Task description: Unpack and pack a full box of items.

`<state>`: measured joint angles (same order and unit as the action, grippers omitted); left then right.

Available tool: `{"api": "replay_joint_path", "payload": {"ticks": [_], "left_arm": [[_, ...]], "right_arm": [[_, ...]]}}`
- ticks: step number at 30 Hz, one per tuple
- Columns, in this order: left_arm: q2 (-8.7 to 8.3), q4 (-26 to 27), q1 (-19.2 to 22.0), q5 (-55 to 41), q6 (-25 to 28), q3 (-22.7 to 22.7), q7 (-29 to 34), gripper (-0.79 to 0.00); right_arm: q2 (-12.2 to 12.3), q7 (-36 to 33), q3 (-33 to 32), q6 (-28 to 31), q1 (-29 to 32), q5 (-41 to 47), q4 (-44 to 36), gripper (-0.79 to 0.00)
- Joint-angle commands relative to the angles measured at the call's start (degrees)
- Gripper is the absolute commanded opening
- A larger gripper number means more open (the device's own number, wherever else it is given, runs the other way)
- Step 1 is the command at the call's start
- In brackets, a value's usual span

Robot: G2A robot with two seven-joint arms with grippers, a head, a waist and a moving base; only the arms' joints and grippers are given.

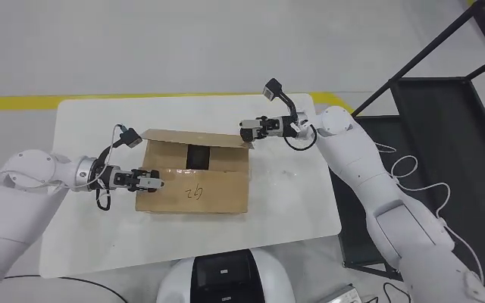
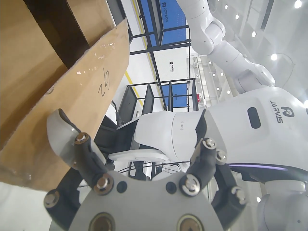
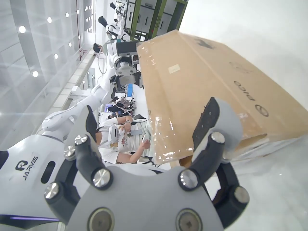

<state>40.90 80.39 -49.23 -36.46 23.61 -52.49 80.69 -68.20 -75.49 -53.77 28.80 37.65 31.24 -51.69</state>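
Grippers on both arms stand spread wide, and neither pinches anything. The left gripper [image 1: 151, 180] [image 2: 130, 121] lies at the left end of the box [image 1: 193, 206] [image 3: 192, 78], over its near flap [image 1: 189, 185]. In the left wrist view one finger [image 2: 61, 131] overlaps the flap's edge, but whether it touches the cardboard I cannot tell. The right gripper [image 1: 246, 130] [image 3: 151, 106] sits at the box's far right corner, where the corner of the far flap [image 1: 197, 139] reaches in between the fingers. One finger [image 3: 211, 121] is just beside the box's outer wall; contact is unclear.

The left arm comes in low from the left side of the worktop [image 1: 295, 204], its wrist pointing right along the box. The right arm reaches in from the right side, bent at the elbow, with the forearm pointing left at that corner.

The box sits near the middle of the worktop, opening upward, its long axis running left to right. The near flap, with handwriting on it, lies folded down over the top. The far flap stands partly raised, and a dark gap [image 1: 198, 157] shows between the two. A black rack [image 1: 424, 114] stands beside the worktop on the right.
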Motion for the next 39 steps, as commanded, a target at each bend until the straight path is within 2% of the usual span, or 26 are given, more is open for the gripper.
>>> {"api": "replay_joint_path", "payload": {"ticks": [1, 6, 11, 19, 26, 29, 35, 39], "left_arm": [[-0.18, 0.54, -0.49, 0.22, 0.49, -0.52, -0.5, 0.0], [-0.21, -0.74, -1.3, -0.79, 1.79, -1.66, -1.81, 0.0], [0.72, -2.26, -0.26, -0.52, 2.73, -0.69, -2.76, 0.0], [2.28, -4.66, 2.05, -0.5, 3.46, 0.63, -3.48, 0.0], [3.65, -10.6, 4.33, 2.12, 0.23, 1.84, -6.34, 0.0], [4.18, -12.13, 4.92, 3.8, 0.49, 2.35, -7.44, 0.0], [4.98, -14.28, 5.4, 3.15, 0.68, 2.5, -6.81, 0.0], [5.37, -14.52, 5.48, 3.19, 0.86, 2.49, -6.31, 0.0]], "right_arm": [[0.92, -1.26, -0.97, -1.26, 2.3, -0.4, -4.0, 0.0], [2.81, -3.69, -2.7, -4.31, 8.18, -3.65, -12.67, 0.0], [3.82, -1.59, -3.65, -7.72, 12.56, -7.33, -18.96, 0.0], [4.63, 0.82, -4.72, -10.66, 15.56, -10.33, -21.97, 0.0], [5.04, 1.11, -5.74, -11.12, 16.73, -9.8, -23.47, 0.0], [5.38, 0.88, -7.04, -11.06, 17.56, -8.4, -24.77, 0.0], [7.19, -1.2, -14.0, -12.21, 21.77, -4.69, -29.5, 0.0], [9.33, -1.23, -21.59, -12.98, 27.14, -9.95, -32.38, 0.0]]}}
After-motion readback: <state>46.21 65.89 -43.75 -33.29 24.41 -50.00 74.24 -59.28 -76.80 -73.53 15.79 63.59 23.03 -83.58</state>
